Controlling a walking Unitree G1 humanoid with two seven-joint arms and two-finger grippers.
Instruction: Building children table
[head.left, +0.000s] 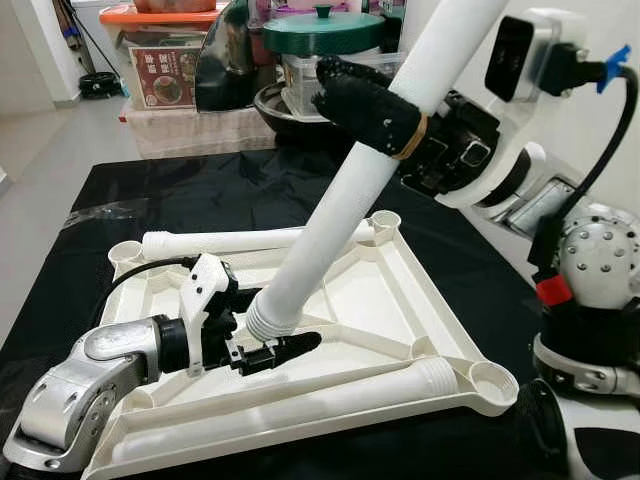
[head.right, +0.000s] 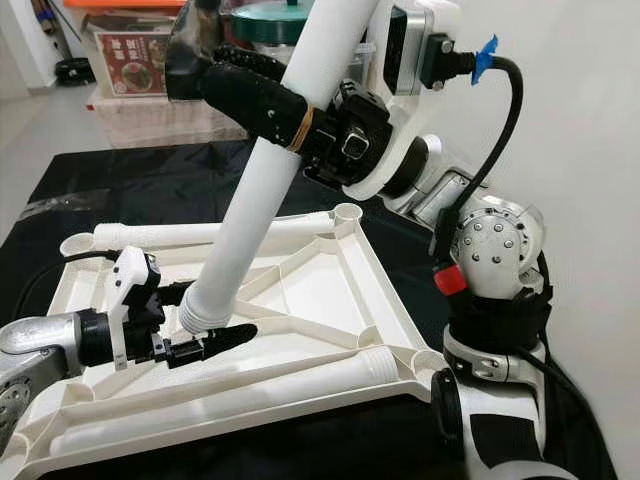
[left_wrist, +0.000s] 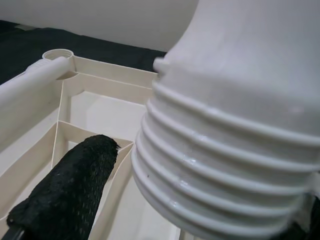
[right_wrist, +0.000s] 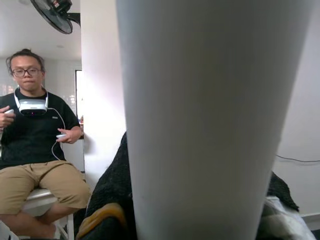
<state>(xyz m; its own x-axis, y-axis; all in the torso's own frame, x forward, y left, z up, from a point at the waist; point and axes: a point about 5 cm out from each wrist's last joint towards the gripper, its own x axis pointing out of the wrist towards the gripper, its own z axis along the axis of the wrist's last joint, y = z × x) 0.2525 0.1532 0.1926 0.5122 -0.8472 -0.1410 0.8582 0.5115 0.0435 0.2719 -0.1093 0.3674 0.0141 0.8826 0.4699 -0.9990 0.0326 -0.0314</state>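
Nearest the lens, in the left wrist view: the ribbed, threaded end of the white table leg (left_wrist: 220, 165), huge and close, with one black padded finger (left_wrist: 65, 195) beside it and the ribbed underside of the tabletop (left_wrist: 95, 115) beyond. Cannot tell from there whether the finger touches the thread.

From the head views: left hand (head.left: 268, 352) low over the upturned tabletop (head.left: 400, 300), fingers parted either side of the leg's threaded end, not clamped on it. Leg (head.left: 350, 200) tilted steeply, thread hovering over or resting on the central ribs of the tabletop; contact not clear. Right hand (head.left: 365, 105) higher up, closed around the leg's shaft, a tan band round its black fingers.

Right wrist view: the smooth leg shaft (right_wrist: 210, 120) up close between dark padded fingers, and past it a seated person (right_wrist: 35, 150) in a black shirt and tan shorts, a fan (right_wrist: 57, 14) overhead.

Outward on the tabletop: a second leg (head.left: 250, 240) lying along the far edge, a third leg (head.left: 330, 395) along the near edge, round corner sockets (head.left: 492, 378) showing. Black cloth (head.left: 200, 190) covering the worktop. Behind, a green-lidded pot (head.left: 322, 30) and an orange-lidded storage box (head.left: 165, 50).
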